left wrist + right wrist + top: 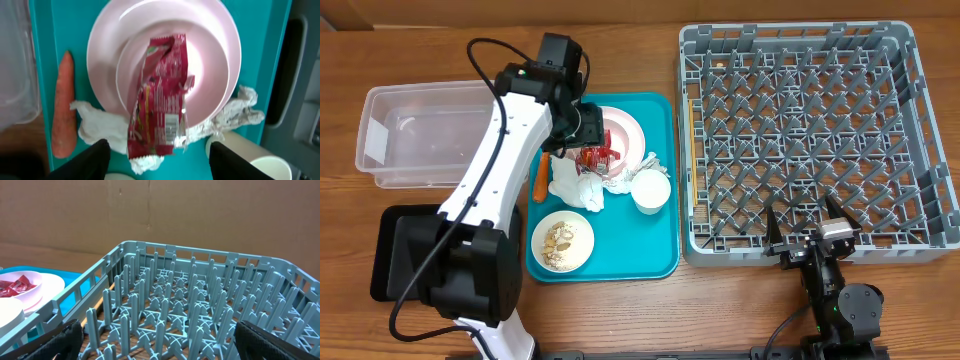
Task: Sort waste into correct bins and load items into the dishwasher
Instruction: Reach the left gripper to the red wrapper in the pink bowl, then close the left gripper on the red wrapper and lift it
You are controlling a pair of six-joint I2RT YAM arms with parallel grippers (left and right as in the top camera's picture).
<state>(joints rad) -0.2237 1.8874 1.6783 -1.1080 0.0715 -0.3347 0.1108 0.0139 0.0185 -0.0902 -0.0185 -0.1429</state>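
Red crumpled wrapper (161, 100) lies on the teal tray (665, 262), partly on the white plate (212, 55) and partly off it. In the left wrist view, note its long axis. It runs from the middle of the plate down across the near rim and leans slightly, so the upper end sits a little to the right. The lower end, which carries the barcode panel, overhangs the crumpled napkins (100, 127).

Check the left gripper (159, 157). Its jaws are parted and its fingers (92, 160) straddle the lower end of the wrapper, one on each side. Tray and napkin show in the gaps, so neither finger touches the wrapper and nothing is held.

Locate the carrot (64, 107) just left of the plate, lying flat near the tray's left edge. Its long axis runs roughly parallel to that edge, with the narrow tip pointing to the far side of the table. A corner of napkin reaches its side.

In the overhead view, the cup (651, 190) stands just right of the napkins. A bowl (563, 265) holding pale crumbs (563, 238) sits at the tray's near left corner. The clear tub (420, 135) is left of the teal tray, and the black tray (382, 250) lies nearer, partly hidden.

The right gripper (807, 228) hangs at the near edge of the grey dish rack (800, 130), jaws spread wide, gripping nothing.
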